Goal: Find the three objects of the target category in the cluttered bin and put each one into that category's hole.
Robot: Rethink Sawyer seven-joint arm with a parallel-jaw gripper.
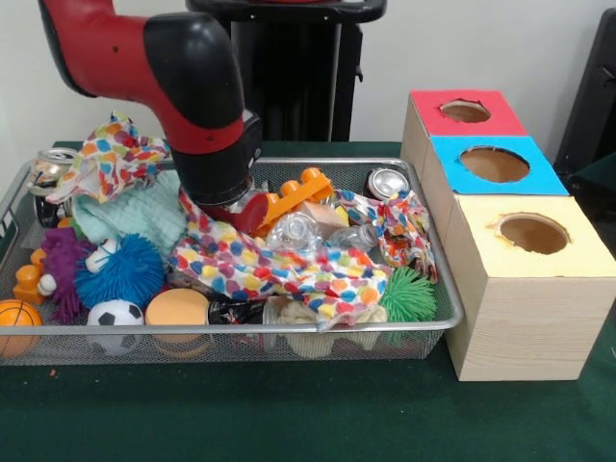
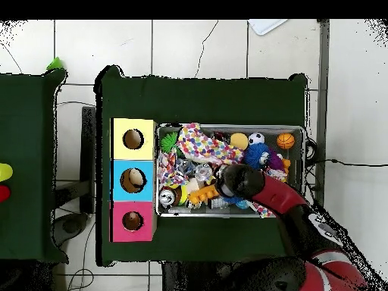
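Note:
My red and black arm reaches down into the wire mesh bin (image 1: 231,332), and my gripper (image 1: 229,200) is sunk among the clutter at the back middle, its tip hidden by the polka-dot cloth (image 1: 289,271). Right beside it lie an orange toy block piece (image 1: 300,191) and crushed clear plastic bottles (image 1: 295,231). A metal can (image 1: 387,182) sits at the bin's back right. From overhead the wrist (image 2: 236,182) covers the bin's middle. The wooden box has a red hole (image 1: 465,112), a blue hole (image 1: 494,164) and a yellow hole (image 1: 532,233).
The bin also holds a blue spiky ball (image 1: 120,271), a green spiky ball (image 1: 407,294), a soccer ball (image 1: 115,315), a basketball (image 1: 17,322), an orange ball (image 1: 178,310), a mint towel (image 1: 135,217) and a drink can (image 1: 48,168). Green tabletop (image 1: 289,414) lies in front.

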